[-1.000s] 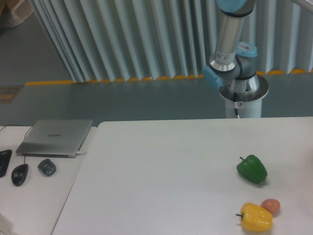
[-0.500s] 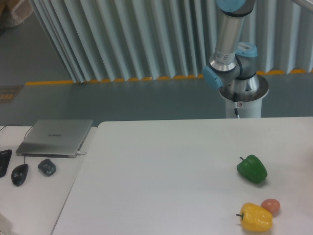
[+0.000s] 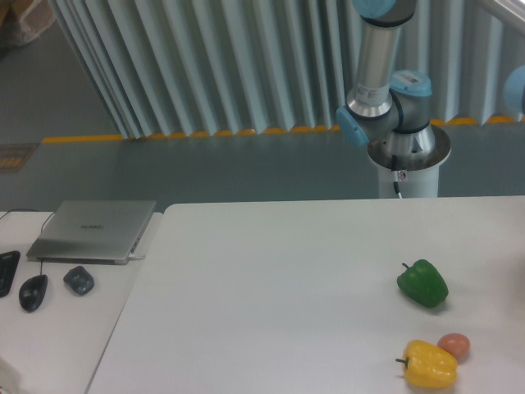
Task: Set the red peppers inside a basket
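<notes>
No red pepper and no basket show in this view; both are out of view. Only the arm's base and lower links [image 3: 385, 98] stand behind the table's far edge on the right. The gripper itself is outside the picture. A blue joint [image 3: 515, 89] of the arm peeks in at the right edge.
On the white table [image 3: 271, 287] lie a green pepper [image 3: 423, 283], a yellow pepper [image 3: 430, 364] and a small reddish-orange fruit [image 3: 454, 345], all at the right. A closed laptop [image 3: 94, 230], a mouse [image 3: 33, 292] and a dark object [image 3: 79, 280] sit on the left.
The arm's upper link has swung slightly left, and a blue joint has come into view at the right edge. The peppers have not moved.
</notes>
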You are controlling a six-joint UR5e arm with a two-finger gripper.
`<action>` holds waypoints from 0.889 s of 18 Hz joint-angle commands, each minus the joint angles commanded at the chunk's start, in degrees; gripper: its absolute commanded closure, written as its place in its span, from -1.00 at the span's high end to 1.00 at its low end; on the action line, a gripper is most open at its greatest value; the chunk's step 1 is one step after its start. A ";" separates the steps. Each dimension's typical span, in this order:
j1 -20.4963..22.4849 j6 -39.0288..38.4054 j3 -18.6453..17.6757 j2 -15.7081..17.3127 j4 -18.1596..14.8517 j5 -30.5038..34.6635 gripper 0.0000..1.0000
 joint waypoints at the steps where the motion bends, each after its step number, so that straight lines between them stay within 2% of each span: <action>1: -0.44 0.00 0.00 0.26 -0.89 -0.09 1.00; 4: -1.67 0.00 -0.35 0.79 -4.40 -1.84 1.00; 9: -2.20 -0.17 -3.42 3.77 -4.76 -12.20 1.00; 16: -6.59 -2.11 -5.98 6.77 -4.23 -10.56 1.00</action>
